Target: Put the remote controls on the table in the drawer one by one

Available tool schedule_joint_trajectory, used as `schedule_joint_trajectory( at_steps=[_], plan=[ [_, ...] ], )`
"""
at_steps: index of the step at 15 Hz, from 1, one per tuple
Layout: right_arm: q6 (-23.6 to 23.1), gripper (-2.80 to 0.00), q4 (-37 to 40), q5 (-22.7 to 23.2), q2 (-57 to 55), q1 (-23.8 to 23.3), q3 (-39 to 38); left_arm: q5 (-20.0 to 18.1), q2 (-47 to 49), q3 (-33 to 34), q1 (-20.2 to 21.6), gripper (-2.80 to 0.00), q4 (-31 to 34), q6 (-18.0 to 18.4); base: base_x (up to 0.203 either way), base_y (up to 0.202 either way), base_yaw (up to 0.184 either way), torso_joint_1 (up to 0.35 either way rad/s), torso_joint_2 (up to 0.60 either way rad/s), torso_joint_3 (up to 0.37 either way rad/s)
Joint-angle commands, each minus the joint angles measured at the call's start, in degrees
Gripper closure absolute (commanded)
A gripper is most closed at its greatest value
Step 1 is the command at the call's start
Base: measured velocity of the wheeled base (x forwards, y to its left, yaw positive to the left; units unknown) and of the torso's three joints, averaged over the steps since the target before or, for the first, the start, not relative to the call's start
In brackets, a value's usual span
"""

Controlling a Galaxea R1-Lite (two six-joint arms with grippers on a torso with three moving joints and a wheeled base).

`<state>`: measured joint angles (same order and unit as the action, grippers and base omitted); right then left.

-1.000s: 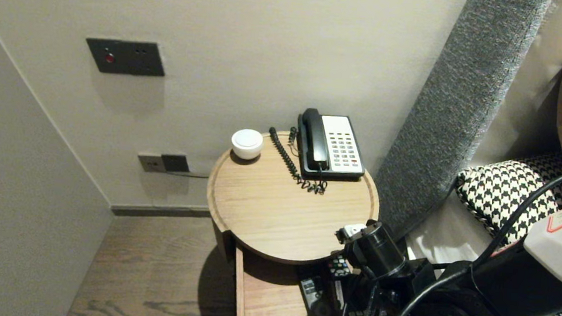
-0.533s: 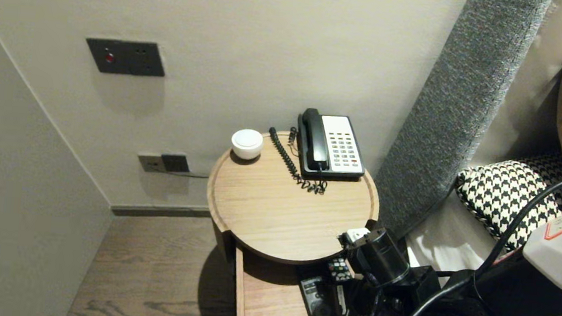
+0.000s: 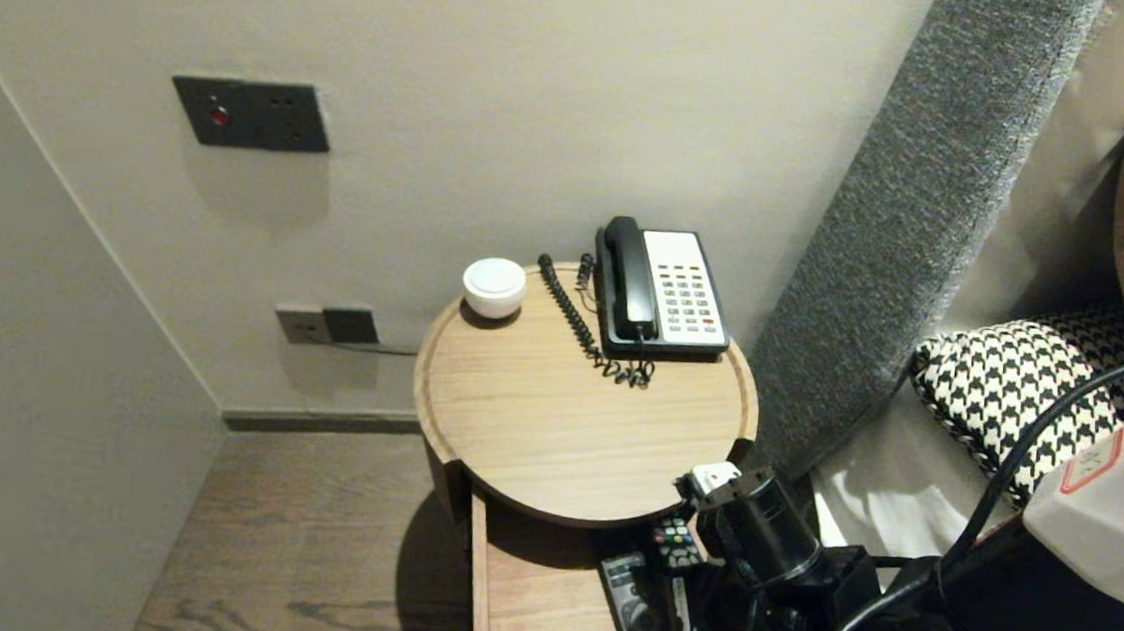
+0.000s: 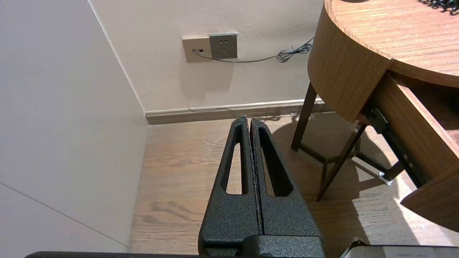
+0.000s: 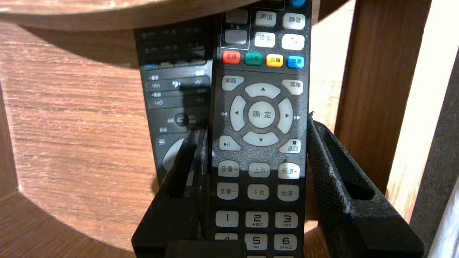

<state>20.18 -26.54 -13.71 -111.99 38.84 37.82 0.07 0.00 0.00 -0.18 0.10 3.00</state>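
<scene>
The right gripper [image 5: 257, 123] clasps the remote control [image 5: 261, 114] by its long edges near mid-length, over the open drawer [image 5: 71, 125] under the tabletop [image 5: 107, 10]; the casing is probably light, rigid and slippery-sided, while the left gripper [image 4: 250, 123] hangs closed, idle.

From my left wrist camera I see the left gripper [image 4: 250, 120] hanging over the wooden floor [image 4: 179, 179], its two black fingers [image 4: 273, 172] pressed flat together with no gap at the tips. Ahead, two walls meet in a corner, with a baseboard [image 4: 222, 112] along the bottom of the far wall. On that wall sit a pair of wall sockets [image 4: 211, 47], and a thin cable [image 4: 287, 56] runs from them toward the round wooden surface [image 4: 401, 34]. Under the surface a drawer [image 4: 419, 136] stands pulled out, and dark legs [image 4: 303, 122] reach down to the floor.
</scene>
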Motion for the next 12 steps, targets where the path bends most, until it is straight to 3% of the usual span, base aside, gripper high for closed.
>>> schedule_joint_trajectory(
  at_steps=[1, 12],
  plan=[
    [0.0, 0.00, -0.3, -0.1, -0.9, -0.1, -0.1, 0.0, 0.0, 0.0, 0.0, 0.00, 0.0, 0.0, 0.000, 0.000, 0.000, 0.000, 0.00, 0.000],
    [-0.4, 0.00, -1.5, 0.1, -2.3, -0.3, -2.1, 0.0, 0.0, 0.0, 0.0, 0.00, 0.0, 0.0, 0.000, 0.000, 0.000, 0.000, 0.00, 0.000]
  ],
)
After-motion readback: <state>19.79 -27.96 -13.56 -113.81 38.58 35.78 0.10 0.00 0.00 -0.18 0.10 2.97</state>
